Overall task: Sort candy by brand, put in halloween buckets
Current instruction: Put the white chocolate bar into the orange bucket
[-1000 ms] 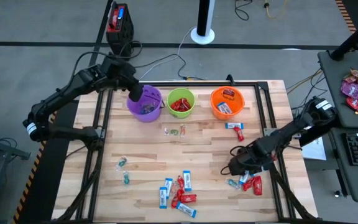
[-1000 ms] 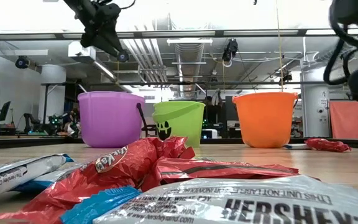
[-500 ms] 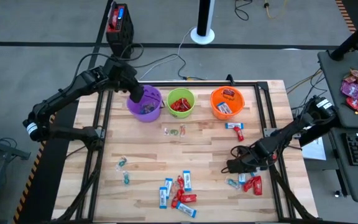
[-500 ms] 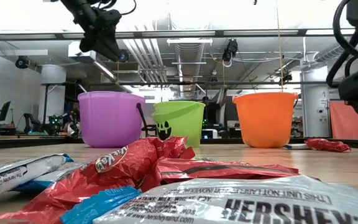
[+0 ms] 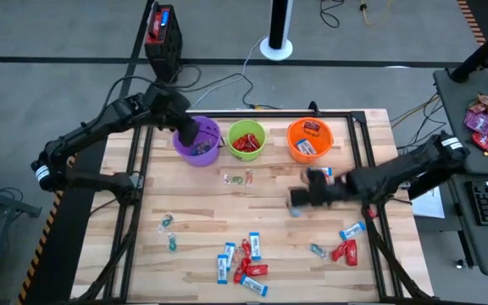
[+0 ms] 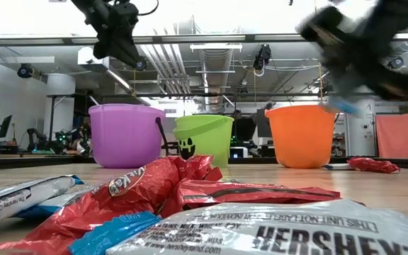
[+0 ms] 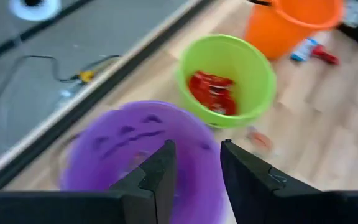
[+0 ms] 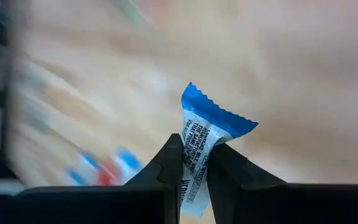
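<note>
Right gripper (image 8: 193, 167): fingers pinched tight on a blue-and-white bar (image 8: 202, 142), gripped near its lower end.
Bar's axis: runs straight out past the fingertips, its blue crimped end pointing away from the wrist.
Right gripper over the table (image 5: 210, 254): carried above the boards right of centre, at about 6 o'clock from the orange bucket (image 5: 308, 140); in the high view the gripper (image 5: 299, 196) is a blur.
Left gripper (image 7: 196, 163): fingers a narrow gap apart, nothing between them, hanging over the purple bucket (image 7: 107, 146).
Buckets: purple, lime green bucket (image 5: 246, 137) and orange in a row along the far edge, left to right.
Bucket contents: red wrappers (image 7: 211, 91) in the green one; orange holds wrapped pieces, seen from above.
Loose candy: a red and blue cluster (image 5: 244, 258) near the front edge at 6 o'clock from the green bucket.
Wrist only: the bar's print and crimp, which the high view smears.
Low view only: a jack-o'-lantern face (image 6: 185, 148) on the green bucket.
</note>
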`<state>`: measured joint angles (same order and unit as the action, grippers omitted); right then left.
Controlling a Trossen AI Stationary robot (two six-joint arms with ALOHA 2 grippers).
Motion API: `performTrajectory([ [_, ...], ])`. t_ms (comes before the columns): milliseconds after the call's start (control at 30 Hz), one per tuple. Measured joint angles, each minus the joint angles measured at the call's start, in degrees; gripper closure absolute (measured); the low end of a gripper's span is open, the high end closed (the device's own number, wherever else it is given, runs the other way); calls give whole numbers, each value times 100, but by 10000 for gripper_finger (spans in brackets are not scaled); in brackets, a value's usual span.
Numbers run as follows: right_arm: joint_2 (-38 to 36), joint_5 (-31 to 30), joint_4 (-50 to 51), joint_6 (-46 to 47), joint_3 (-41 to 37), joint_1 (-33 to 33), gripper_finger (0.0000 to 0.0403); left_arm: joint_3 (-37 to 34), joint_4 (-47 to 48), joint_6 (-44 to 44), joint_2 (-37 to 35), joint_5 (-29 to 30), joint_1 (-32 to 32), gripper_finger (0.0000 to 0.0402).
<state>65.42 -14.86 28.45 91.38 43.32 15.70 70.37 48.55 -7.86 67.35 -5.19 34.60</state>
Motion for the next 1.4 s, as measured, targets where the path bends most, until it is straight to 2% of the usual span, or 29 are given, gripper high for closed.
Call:
performTrajectory([
  [100,-84,-494,104,-1572,777,-836,363,0,35,-173,0,-134,-451,293],
  [200,55,-501,849,-3037,1687,-1796,365,0,257,-273,-2,-157,-1067,293],
  [400,875,86,3992,-4748,3507,-3768,372,-21,920,-684,2,-373,-2664,293],
  [467,1203,287,4708,-5280,3851,-4237,368,-80,933,-1046,8,-372,-3217,293],
  [533,1474,427,5013,-5805,4006,-4561,356,-152,759,-1574,61,-292,-3752,293],
  [633,1773,461,4991,-6373,4030,-4780,336,-304,388,-2745,185,54,-4421,293],
  [767,2022,371,4822,-6964,4019,-4839,307,-486,26,-4944,476,669,-4991,293],
  [967,2105,327,4723,-7391,4041,-4868,253,-450,-110,-7354,1240,648,-5480,283],
  [1100,1995,327,4712,-7571,4041,-4869,222,-442,-774,-8380,1818,313,-5874,256],
  [1400,1701,353,4586,-7903,4041,-4861,195,-439,-1998,-9828,3306,296,-6513,182],
])
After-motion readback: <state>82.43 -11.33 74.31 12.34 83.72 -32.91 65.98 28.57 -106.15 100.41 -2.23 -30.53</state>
